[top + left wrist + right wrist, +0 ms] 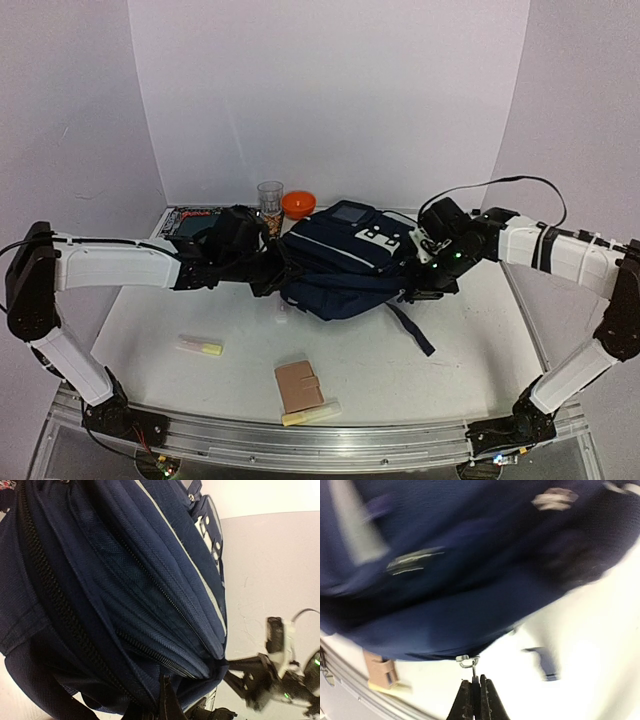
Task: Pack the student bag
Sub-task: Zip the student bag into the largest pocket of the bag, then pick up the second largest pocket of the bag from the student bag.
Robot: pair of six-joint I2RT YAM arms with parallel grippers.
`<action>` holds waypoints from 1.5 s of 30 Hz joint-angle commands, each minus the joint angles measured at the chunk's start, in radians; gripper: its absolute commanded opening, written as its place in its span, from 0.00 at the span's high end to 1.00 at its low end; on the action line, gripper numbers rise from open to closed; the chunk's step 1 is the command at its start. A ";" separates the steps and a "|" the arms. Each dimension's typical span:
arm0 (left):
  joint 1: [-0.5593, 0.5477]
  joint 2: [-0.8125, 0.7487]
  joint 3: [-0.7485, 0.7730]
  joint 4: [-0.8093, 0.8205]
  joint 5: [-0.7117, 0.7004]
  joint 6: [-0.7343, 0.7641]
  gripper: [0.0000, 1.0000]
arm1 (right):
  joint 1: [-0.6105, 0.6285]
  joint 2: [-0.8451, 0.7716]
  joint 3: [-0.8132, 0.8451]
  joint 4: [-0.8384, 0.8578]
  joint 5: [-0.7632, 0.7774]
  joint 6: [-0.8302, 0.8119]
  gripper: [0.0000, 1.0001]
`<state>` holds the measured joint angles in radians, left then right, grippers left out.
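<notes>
pinching a zipper pull (468, 662) at the edge of the student bag (345, 265), the right fingers (464, 706) could slip off under a hard tug. the left fingers (268, 277), closed on what looks like dark bag fabric, might drag the bag from mid-counter (450, 345).

Plain white walls (330, 90) enclose the white table (470, 350) on three sides; a metal rail (330, 445) lines its near edge.

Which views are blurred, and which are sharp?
Right wrist: motion blur smears the student bag; only the right gripper and the zipper pull it pinches look sharp. Left wrist: crisp zipper teeth, bright background. Top external: sharp, evenly lit.
</notes>
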<state>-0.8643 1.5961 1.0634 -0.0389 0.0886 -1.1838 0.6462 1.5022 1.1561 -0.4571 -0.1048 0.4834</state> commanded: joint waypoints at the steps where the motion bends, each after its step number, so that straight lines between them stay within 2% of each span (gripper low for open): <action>1: 0.110 -0.145 -0.043 -0.049 -0.106 0.063 1.00 | -0.171 -0.086 -0.143 -0.171 0.149 -0.061 1.00; 9: 0.169 -0.200 -0.114 -0.094 0.012 0.119 1.00 | -0.347 -0.067 -0.211 -0.052 0.140 -0.121 1.00; 14: 0.148 -0.149 -0.112 -0.058 0.111 0.140 1.00 | -0.349 -0.099 -0.211 0.042 -0.039 -0.157 1.00; 15: 0.136 -0.141 -0.107 -0.045 0.116 0.144 1.00 | -0.349 -0.112 -0.210 0.047 -0.057 -0.164 0.98; 17: 0.122 -0.124 -0.096 -0.019 0.120 0.148 1.00 | -0.349 -0.133 -0.205 0.046 -0.071 -0.174 0.87; 21: 0.099 -0.085 -0.083 0.038 0.134 0.146 1.00 | -0.349 -0.180 -0.176 0.021 -0.094 -0.200 0.57; 24: 0.071 -0.034 -0.070 0.075 0.145 0.149 1.00 | -0.349 -0.201 -0.141 0.019 -0.100 -0.214 0.43; 28: 0.046 0.016 -0.066 0.099 0.155 0.149 1.00 | -0.349 -0.152 -0.117 0.059 -0.170 -0.240 0.41; 34: 0.028 0.064 -0.056 0.109 0.148 0.192 1.00 | -0.349 -0.057 -0.145 0.212 -0.300 -0.251 0.41; 39: 0.005 0.096 -0.075 0.110 0.114 0.265 0.89 | -0.349 0.021 -0.145 0.319 -0.359 -0.240 0.38; 43: -0.013 0.092 -0.112 0.116 0.085 0.299 0.67 | -0.349 0.114 -0.109 0.356 -0.379 -0.229 0.40; 45: -0.018 0.079 -0.134 0.132 0.079 0.298 0.61 | -0.347 0.155 -0.101 0.378 -0.392 -0.224 0.41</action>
<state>-0.8665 1.6928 0.9459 -0.0113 0.2062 -0.9310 0.2935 1.5840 1.0138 -0.1265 -0.4370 0.2543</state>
